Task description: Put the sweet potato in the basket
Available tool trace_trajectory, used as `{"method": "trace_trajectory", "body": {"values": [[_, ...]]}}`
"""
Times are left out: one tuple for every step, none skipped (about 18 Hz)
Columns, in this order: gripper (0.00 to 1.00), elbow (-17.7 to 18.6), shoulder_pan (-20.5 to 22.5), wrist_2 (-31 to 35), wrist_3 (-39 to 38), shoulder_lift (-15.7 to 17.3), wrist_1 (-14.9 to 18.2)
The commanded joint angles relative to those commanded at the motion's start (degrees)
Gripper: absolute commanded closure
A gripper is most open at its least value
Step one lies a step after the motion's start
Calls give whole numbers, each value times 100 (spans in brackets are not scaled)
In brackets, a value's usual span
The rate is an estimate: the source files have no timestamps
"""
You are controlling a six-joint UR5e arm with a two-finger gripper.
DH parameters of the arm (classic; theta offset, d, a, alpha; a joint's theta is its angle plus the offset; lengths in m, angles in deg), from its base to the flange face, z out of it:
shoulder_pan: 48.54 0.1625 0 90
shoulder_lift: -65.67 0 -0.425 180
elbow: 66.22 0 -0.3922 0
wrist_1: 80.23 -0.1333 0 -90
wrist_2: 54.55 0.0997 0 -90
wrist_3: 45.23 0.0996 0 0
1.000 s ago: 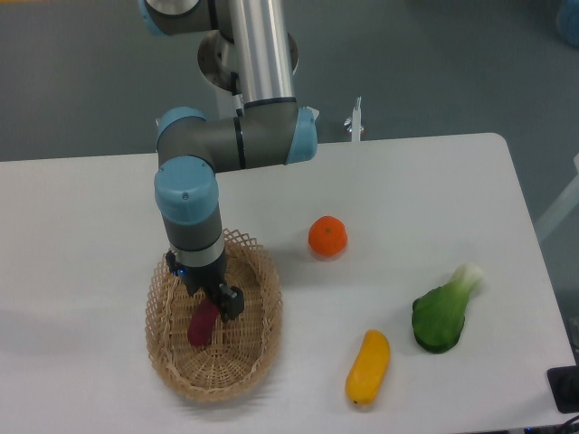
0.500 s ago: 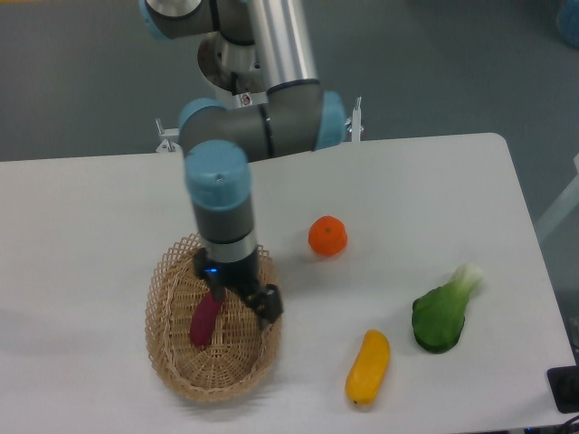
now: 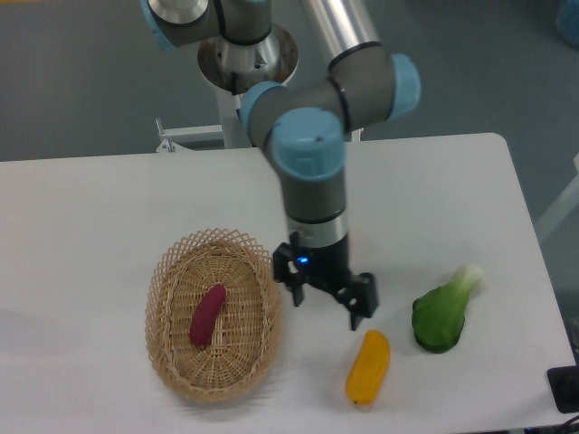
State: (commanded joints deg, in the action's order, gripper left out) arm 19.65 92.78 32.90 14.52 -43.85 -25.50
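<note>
Wicker of a tan colour makes the oval basket (image 3: 215, 313), which stands on the white table (image 3: 90, 208) and serves here as the landmark. Inside the basket, close to its middle and a little toward its left side, lies the sweet potato (image 3: 207, 315), a small magenta-purple tuber with tapered ends; it rests on the woven bottom, slanted, with its upper end pointing toward the far right part of the rim. Nothing touches it. Just to the right of the basket, beside its right rim and above the table surface, is the gripper (image 3: 327, 298), which points downward from the grey and light blue arm (image 3: 312, 172). Its two dark fingers (image 3: 361, 303) are spread wide apart, and between them there is only the white table; they hold nothing. A small blue light shows on the gripper body. Further to the right of the basket and nearer to the front edge of the table lies a yellow-orange oblong vegetable (image 3: 367, 367), just below the right finger of the gripper but apart from it. Still further right of the basket, well apart from it, lies a green leafy vegetable (image 3: 443, 313) with a pale stem end pointing to the upper right. Behind the table, beyond the basket, stands the round metal base (image 3: 248, 56) of the arm.
</note>
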Motion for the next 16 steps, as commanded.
{"method": "trace_trajectory", "body": {"values": [[0,-9,88,-44,176,88,176],[0,-9,193,-114,334,158,291],[0,-9,281,-193,440,220,379],[0,-9,352,-263,537,255,476],[0,-9,431,-307,634,264,555],[0,-9,484,-316,756,282,634],[0,-9,511,-325,879,308,687],[0,-9,546,-325,950,308,705],[0,8,546,-325,960,308,705],[0,35,563,-317,1003,334,705],[0,52,598,-325,1038,378,705],[0,44,607,-325,1039,379,705],[0,26,599,-325,1039,379,705],[0,9,599,-317,1039,387,705],[0,9,590,-316,1039,387,705],[0,17,590,-316,1039,379,705]]}}
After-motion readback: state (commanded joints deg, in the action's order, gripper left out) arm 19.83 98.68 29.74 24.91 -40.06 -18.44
